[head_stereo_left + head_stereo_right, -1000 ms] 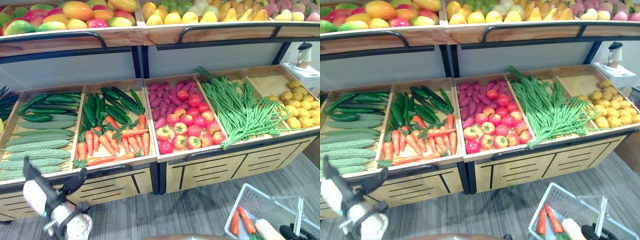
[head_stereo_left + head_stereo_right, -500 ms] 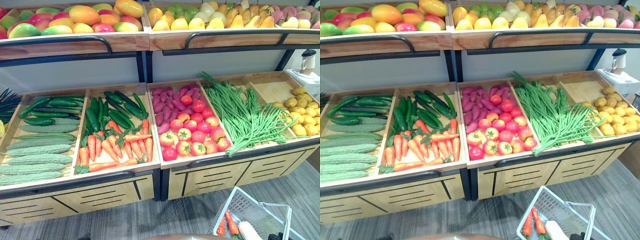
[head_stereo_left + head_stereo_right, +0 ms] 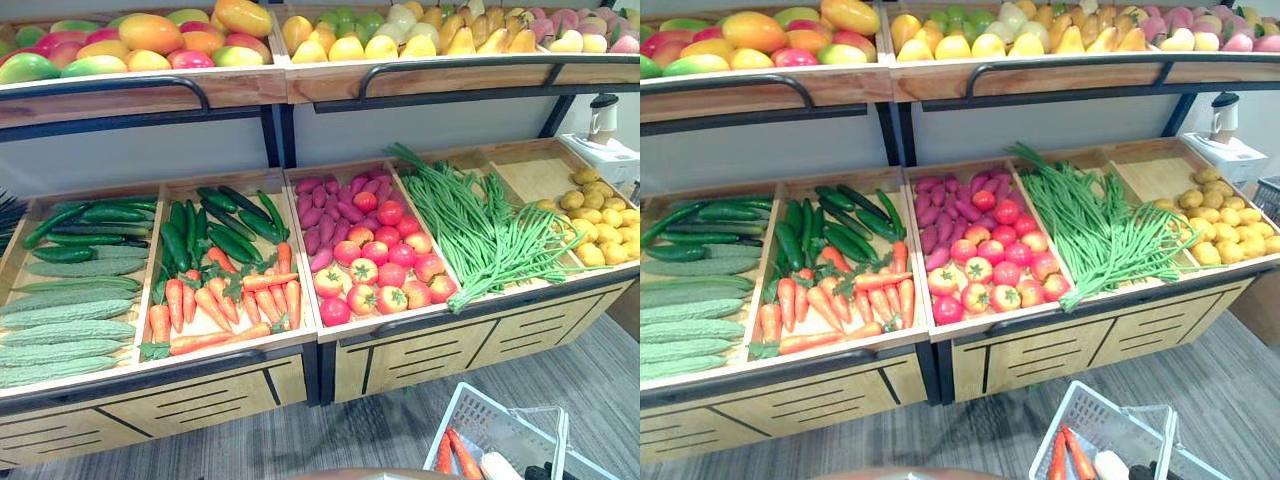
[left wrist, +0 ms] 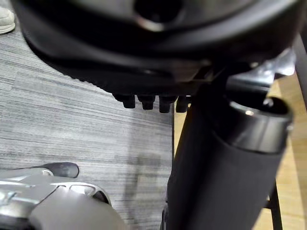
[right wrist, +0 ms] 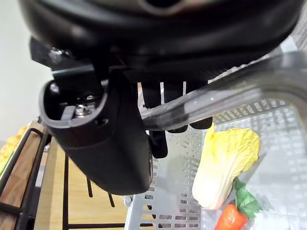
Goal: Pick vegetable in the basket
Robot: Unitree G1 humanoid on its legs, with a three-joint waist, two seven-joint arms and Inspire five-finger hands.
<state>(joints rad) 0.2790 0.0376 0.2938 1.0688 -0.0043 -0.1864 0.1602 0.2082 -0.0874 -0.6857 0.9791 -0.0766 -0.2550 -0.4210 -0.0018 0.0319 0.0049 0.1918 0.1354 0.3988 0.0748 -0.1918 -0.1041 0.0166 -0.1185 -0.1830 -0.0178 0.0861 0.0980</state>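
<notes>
Two-tier wooden produce stand (image 3: 400, 350) spans the frame from left to right. Its upper shelf carries red-and-yellow mangoes (image 3: 150, 35) at upper left and yellow pears (image 3: 400, 40) at upper right.

Lower bins, from left to right:
- pale green bitter gourds (image 3: 65, 330), with dark green cucumbers (image 3: 90, 215) behind them;
- orange carrots with green tops (image 3: 225, 300);
- red tomatoes (image 3: 385, 270), with purple sweet potatoes (image 3: 330, 200) behind them;
- a spread bundle of long green beans (image 3: 470, 220);
- small yellow potatoes (image 3: 600, 220) at the right edge.

Grey striped floor (image 3: 350, 430) lies along the bottom, in front of the stand.

White perforated plastic basket (image 3: 475, 415) sits at lower right, tilted, in front of the stand. Inside it lie two orange basket carrots (image 3: 455, 458) and a pale yellow-white cabbage (image 5: 225, 163). The cabbage lies just beside one carrot.

Right hand (image 5: 110, 139): in the right wrist view its fingers (image 5: 158, 143) are hooked round the clear plastic basket handle (image 5: 230, 91), grasping it.

Left hand (image 4: 144, 48): seen in the left wrist view above the floor, with no vegetable in it. Whether it is released or clenched cannot be determined.
</notes>
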